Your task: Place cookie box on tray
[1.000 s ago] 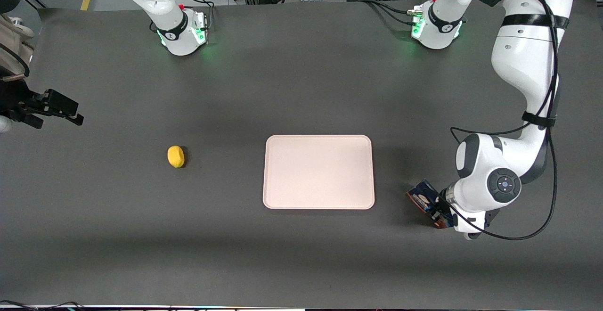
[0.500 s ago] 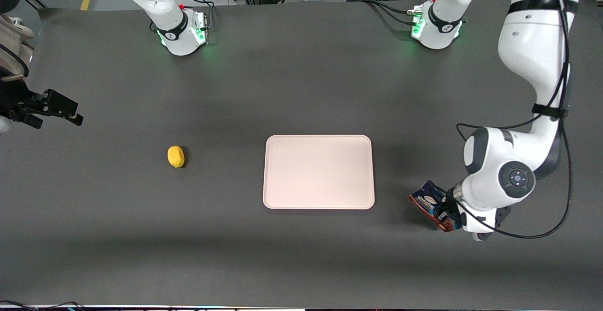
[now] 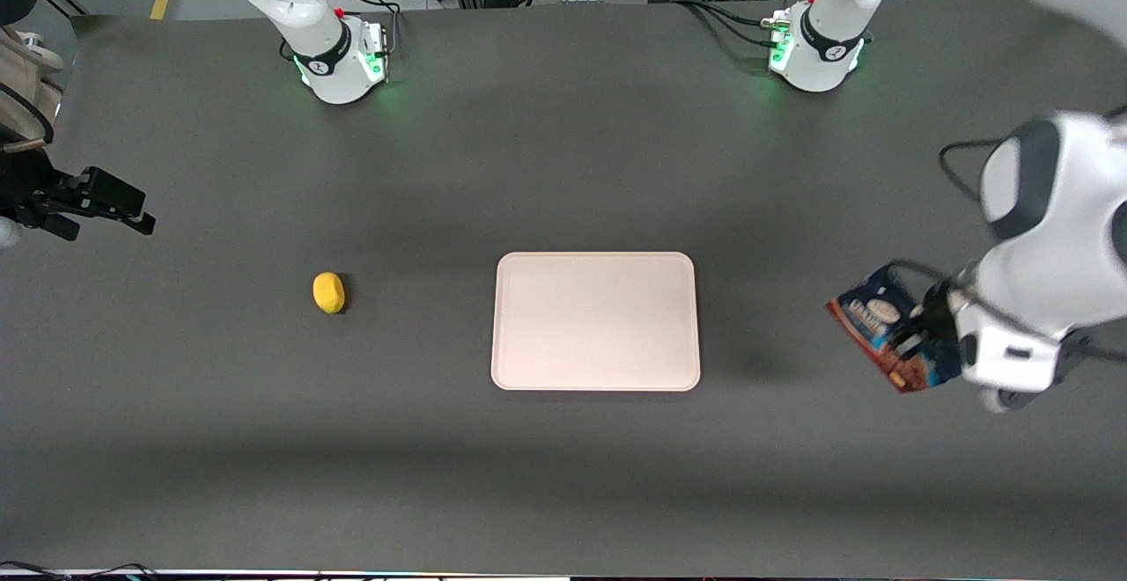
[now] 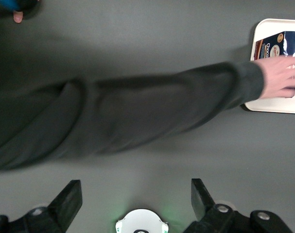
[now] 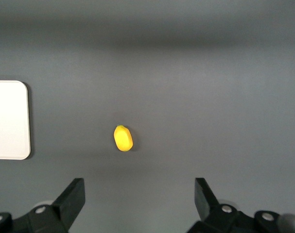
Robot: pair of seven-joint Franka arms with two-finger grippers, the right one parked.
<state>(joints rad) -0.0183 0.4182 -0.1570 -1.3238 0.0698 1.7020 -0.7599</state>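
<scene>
In the front view the navy cookie box (image 3: 880, 321) hangs tilted above the table at the working arm's end, apart from the tray. My gripper (image 3: 920, 339) is shut on the box's end nearest the wrist. The pale pink tray (image 3: 594, 321) lies flat and bare mid-table. The left wrist view does not match this. There a dark-sleeved arm (image 4: 137, 111) reaches across, its hand (image 4: 283, 75) on a blue carton (image 4: 278, 43) lying on a tray (image 4: 276, 104), and the black fingers (image 4: 69, 201) stand apart with nothing between them.
A small yellow lump (image 3: 328, 292) lies on the dark table toward the parked arm's end, about level with the tray; it also shows in the right wrist view (image 5: 123, 138). Both arm bases (image 3: 814, 48) stand along the table edge farthest from the front camera.
The working arm has risen and swung outward toward its end of the table, carrying the cookie box up off the table and farther from the tray. Tray and yellow lump have not moved.
</scene>
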